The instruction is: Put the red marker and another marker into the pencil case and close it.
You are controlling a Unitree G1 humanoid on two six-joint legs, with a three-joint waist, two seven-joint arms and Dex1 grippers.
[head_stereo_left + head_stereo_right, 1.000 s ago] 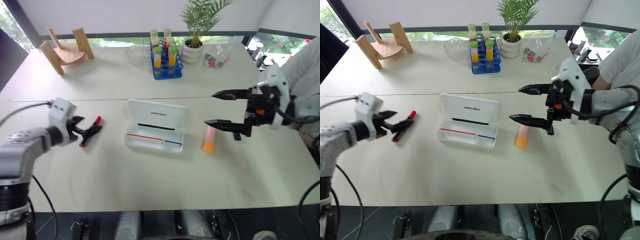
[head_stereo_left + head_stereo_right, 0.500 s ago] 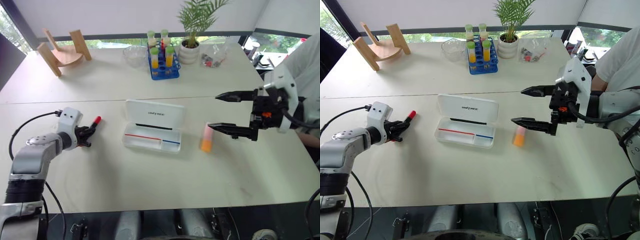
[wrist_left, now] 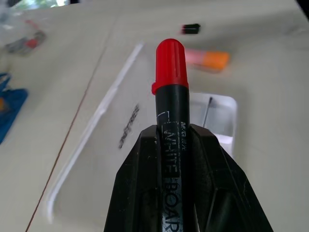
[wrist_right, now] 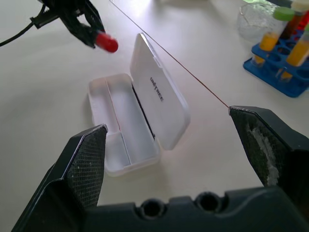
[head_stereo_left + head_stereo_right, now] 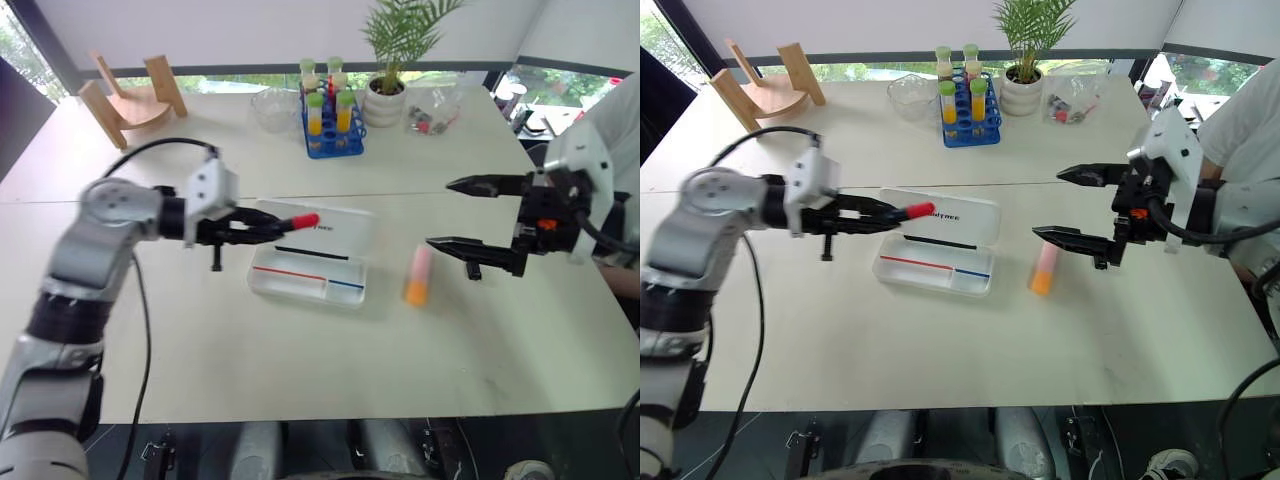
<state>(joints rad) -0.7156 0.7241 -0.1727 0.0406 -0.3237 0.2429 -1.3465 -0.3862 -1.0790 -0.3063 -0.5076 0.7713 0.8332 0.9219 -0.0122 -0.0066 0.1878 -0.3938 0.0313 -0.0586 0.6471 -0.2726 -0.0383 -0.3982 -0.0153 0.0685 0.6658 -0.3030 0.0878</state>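
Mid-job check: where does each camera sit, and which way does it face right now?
Left eye: on the head, looking forward and down at the table; both arms show, left pincer shut on the red marker.
Right eye: same head, same scene; right pincer open near the pink-orange marker.
Left wrist: looks along its fingers and the gripped marker, toward the pencil case.
Right wrist: looks between its spread fingers at the open case.
Shared: all four show the case and red marker.

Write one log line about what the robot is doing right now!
left claw: shut on red marker, above open pencil case | right claw: open | pink marker: on table
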